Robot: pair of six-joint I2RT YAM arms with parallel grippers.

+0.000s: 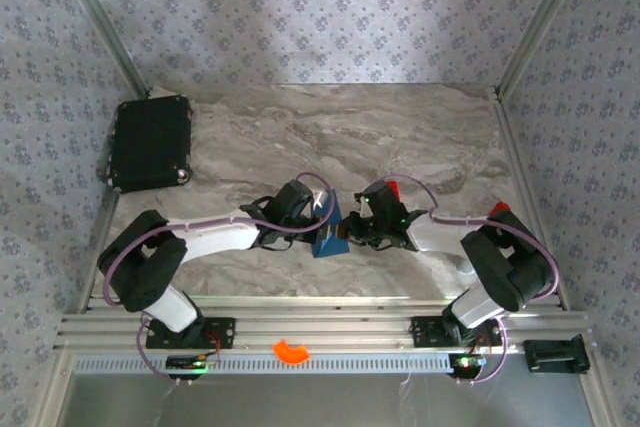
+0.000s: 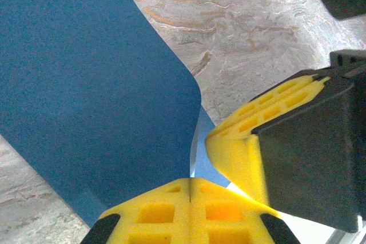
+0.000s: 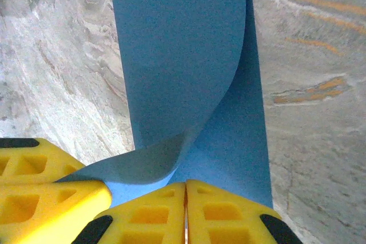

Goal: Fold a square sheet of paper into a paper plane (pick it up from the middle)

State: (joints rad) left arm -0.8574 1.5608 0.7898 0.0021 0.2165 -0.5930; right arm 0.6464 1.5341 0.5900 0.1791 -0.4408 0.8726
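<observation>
Sheet of paper: plain matte dark blue.
Finger pads: bright yellow, square-holed lattice.
Table: grey-beige marble, rust-brown veins.
Walls: pale grey, repeating blue-violet floral print.
Case: black.
Curved piece: orange.
Arms: white shells, black joints.
Frame rails: silver.

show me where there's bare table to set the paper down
Bare marble table runs wide across the far side, from the black case to the right frame rail. Crowded at centre near: left gripper and right gripper both pinch the blue paper.
</observation>
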